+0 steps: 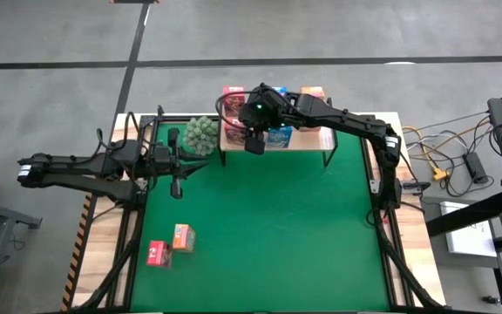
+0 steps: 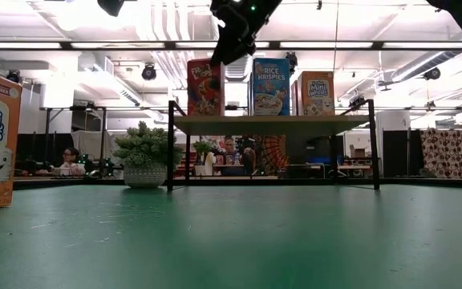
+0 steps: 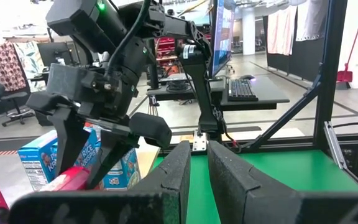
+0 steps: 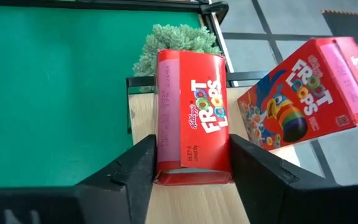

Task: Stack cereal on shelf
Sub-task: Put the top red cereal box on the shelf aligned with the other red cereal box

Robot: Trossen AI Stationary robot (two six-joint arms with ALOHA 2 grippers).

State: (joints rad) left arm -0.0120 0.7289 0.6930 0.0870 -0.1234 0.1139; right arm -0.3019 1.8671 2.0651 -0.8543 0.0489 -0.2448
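The shelf (image 2: 271, 124), a light wooden board on thin black legs, stands at the mat's far edge. A blue box (image 2: 271, 87) and an orange box (image 2: 316, 93) stand upright on it. My right gripper (image 4: 191, 171) reaches over the shelf's left part from above and is opening around a red Froot Loops box (image 4: 191, 112). A second red box (image 4: 303, 93) stands on the board beside it. My left gripper (image 3: 199, 155) hovers level over the mat's left side, fingers nearly together, holding nothing. My right gripper is letting go of the red box near its upper end (image 4: 191, 177), one finger on each of two opposite sides. The fingers slant down from above along the box. In the low view the box (image 2: 204, 87) is about upright, its lower end at the shelf board.
A green spiky plant ball (image 1: 202, 135) sits just left of the shelf. A red box (image 1: 157, 253) and an orange box (image 1: 183, 236) lie on the green mat near its left front. Free mat stretches between them and the shelf. Cables lie off the table's right side.
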